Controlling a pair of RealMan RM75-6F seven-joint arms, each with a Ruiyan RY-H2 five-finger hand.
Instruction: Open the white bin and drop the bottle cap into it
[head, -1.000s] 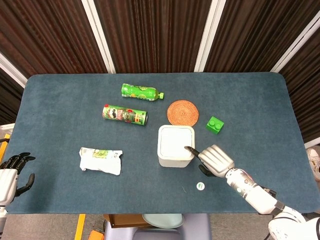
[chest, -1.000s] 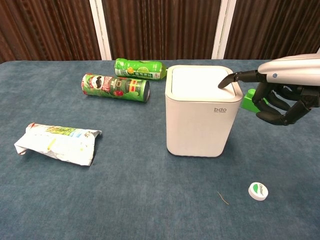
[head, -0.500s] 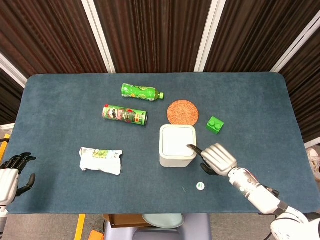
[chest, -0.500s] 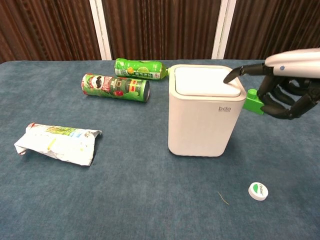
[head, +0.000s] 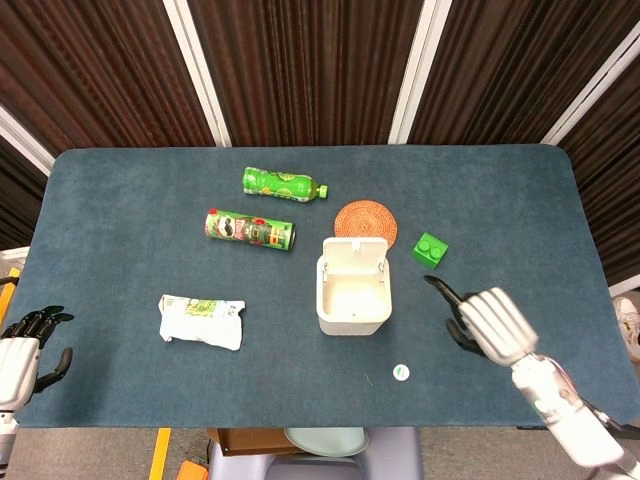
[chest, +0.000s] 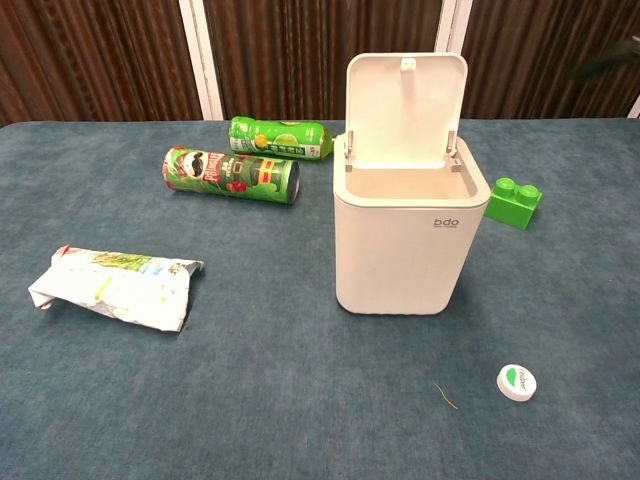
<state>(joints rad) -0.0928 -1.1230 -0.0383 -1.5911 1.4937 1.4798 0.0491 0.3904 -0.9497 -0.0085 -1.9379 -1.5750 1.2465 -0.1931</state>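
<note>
The white bin (head: 353, 300) stands near the table's middle with its lid (chest: 405, 105) flipped up and upright at the back, so the inside shows. The white bottle cap (head: 400, 372) with a green mark lies on the cloth in front of the bin and to its right, also seen as the cap (chest: 516, 382) in the chest view. My right hand (head: 492, 324) hovers right of the bin, apart from it, one finger stretched out and the others curled in, holding nothing. My left hand (head: 25, 342) hangs off the table's lower left corner, fingers apart and empty.
A green bottle (head: 283, 184) and a green chips can (head: 250, 229) lie behind and left of the bin. A crumpled snack bag (head: 202, 321) lies to the left. An orange woven coaster (head: 365, 224) and a green brick (head: 430, 249) sit behind and right of the bin.
The bin's lid, pressed by my right hand's fingertip before, has sprung open. My right hand has pulled away to the right and up, almost out of the chest view.
</note>
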